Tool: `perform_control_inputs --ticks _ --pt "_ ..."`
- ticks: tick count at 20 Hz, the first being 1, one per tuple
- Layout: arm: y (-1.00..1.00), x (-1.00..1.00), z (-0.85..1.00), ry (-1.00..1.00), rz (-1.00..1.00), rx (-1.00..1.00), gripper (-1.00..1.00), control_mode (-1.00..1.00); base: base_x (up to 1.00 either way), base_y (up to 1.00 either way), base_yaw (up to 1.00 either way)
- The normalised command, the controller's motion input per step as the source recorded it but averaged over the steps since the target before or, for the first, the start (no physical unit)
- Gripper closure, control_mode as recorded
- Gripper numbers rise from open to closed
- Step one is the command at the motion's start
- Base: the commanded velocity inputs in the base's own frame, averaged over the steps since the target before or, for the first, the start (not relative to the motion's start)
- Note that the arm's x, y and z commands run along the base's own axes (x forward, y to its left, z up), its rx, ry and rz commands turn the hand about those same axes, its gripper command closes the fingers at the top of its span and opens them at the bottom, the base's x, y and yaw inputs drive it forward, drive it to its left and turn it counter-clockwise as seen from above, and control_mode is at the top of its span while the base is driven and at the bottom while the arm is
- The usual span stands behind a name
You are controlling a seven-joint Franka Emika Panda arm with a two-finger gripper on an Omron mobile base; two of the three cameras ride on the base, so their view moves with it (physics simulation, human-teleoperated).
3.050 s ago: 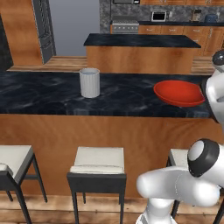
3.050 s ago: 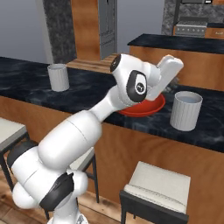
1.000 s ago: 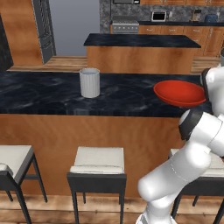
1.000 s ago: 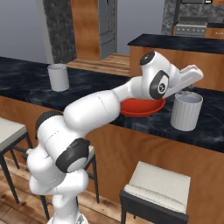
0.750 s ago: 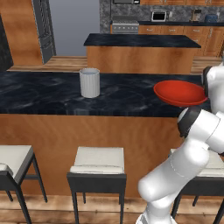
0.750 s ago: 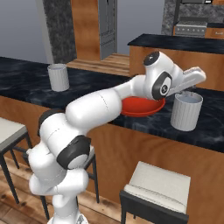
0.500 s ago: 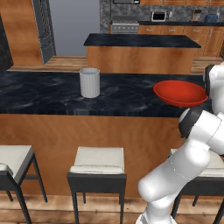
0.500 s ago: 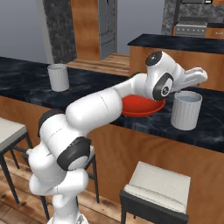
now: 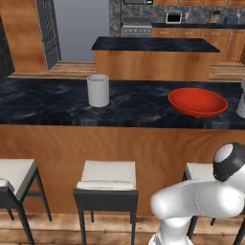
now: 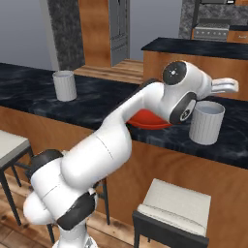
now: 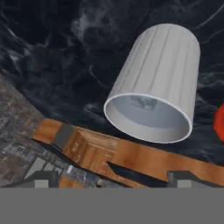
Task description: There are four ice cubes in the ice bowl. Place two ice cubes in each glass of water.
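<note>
My gripper (image 11: 109,177) above right tumbler (image 10: 207,122), fingertips (image 11: 41,178) wide apart, clamped on nothing. Tumbler: pale grey-white cylinder, fine vertical ribbing, straight sides, smooth round rim. Small translucent ice cube (image 11: 144,103) visible inside, near bottom. Second tumbler (image 9: 98,90), same form, stands well apart on counter (image 9: 48,103): dark glossy marbled stone over wood front. Red ice bowl (image 9: 197,101) between tumblers: wide, shallow, glossy; contents cannot be made out. No legible writing.
</note>
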Motion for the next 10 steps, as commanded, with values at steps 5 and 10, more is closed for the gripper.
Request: perform_control_inputs --ticks 5,10 --pt "0.88 -1.0 0.0 -0.05 0.07 -0.01 -1.0 -1.0 0.0 0.0 0.0" --pt "1.0 -0.56 0.0 0.05 0.35 -0.24 -1.0 -1.0 0.0 0.0 0.0"
